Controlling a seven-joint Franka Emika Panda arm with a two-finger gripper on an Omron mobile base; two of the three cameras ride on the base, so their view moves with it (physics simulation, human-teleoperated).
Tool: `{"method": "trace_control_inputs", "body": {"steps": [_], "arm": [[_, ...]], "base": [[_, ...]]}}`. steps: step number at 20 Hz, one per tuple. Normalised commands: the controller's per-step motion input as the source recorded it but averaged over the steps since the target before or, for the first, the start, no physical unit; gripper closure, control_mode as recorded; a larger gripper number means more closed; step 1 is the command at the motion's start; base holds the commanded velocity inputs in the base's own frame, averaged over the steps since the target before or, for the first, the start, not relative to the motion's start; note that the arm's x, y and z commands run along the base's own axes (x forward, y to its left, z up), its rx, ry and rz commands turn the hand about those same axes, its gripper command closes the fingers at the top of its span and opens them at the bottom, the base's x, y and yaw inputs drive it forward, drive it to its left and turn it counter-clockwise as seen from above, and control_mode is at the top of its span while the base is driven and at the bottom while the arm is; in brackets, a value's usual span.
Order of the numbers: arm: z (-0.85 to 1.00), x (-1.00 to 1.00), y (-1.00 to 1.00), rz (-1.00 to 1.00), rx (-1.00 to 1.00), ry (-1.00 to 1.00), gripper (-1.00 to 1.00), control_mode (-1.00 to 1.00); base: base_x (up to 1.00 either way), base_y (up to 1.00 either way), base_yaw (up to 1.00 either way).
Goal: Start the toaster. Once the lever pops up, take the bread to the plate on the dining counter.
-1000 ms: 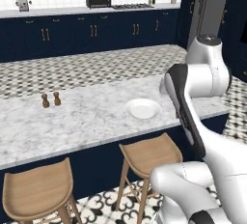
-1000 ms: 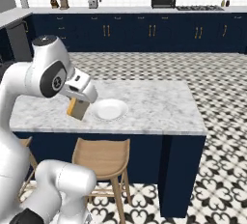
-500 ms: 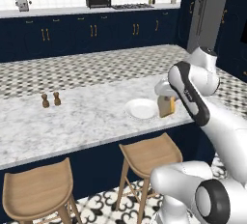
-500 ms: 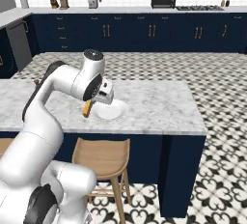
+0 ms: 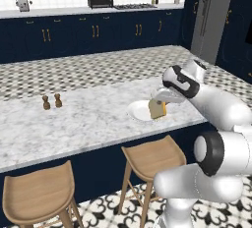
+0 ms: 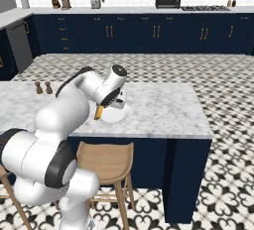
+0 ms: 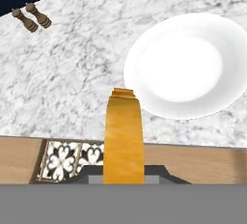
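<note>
bread (image 7: pixel 124 136): golden-orange crust, pale tan face
plate (image 7: pixel 185 66): plain white
surface (image 5: pixel 88 119): white-grey marble, navy base
shakers (image 5: pixel 51 101): brown
stools (image 5: pixel 150 156): light wood
floor (image 6: pixel 223 125): black-and-white patterned tiles

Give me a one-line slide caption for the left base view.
Gripper shut on the bread, held on edge at the white plate on the marble dining counter.

One plate (image 5: pixel 140 110), one bread slice (image 5: pixel 157 109), two shakers (image 5: pixel 51 101), two stools (image 5: pixel 147 159).
</note>
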Motion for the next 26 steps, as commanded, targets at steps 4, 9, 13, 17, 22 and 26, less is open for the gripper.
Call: {"method": "trace_control_inputs", "body": {"steps": [4, 9, 13, 17, 22, 26], "arm": [[-0.51, 1.0, 0.0, 0.0, 0.07, 0.05, 1.0, -1.0], [-0.52, 1.0, 0.03, 0.0, 0.07, 0.05, 1.0, -1.0], [-0.37, 0.96, 0.07, 0.0, 0.07, 0.03, 1.0, -1.0], [-0.51, 0.63, 0.01, 0.0, 0.03, 0.04, 1.0, -1.0], [-0.56, 0.44, 0.0, 0.0, 0.0, 0.02, 1.0, -1.0], [-0.44, 0.06, 0.06, 0.0, 0.0, 0.01, -1.0, -1.0]], "base": [[0.0, 0.0, 0.0], [0.0, 0.0, 0.0], [0.0, 0.0, 0.0], [0.0, 0.0, 0.0], [0.0, 0.0, 0.0], [0.0, 0.0, 0.0]]}}
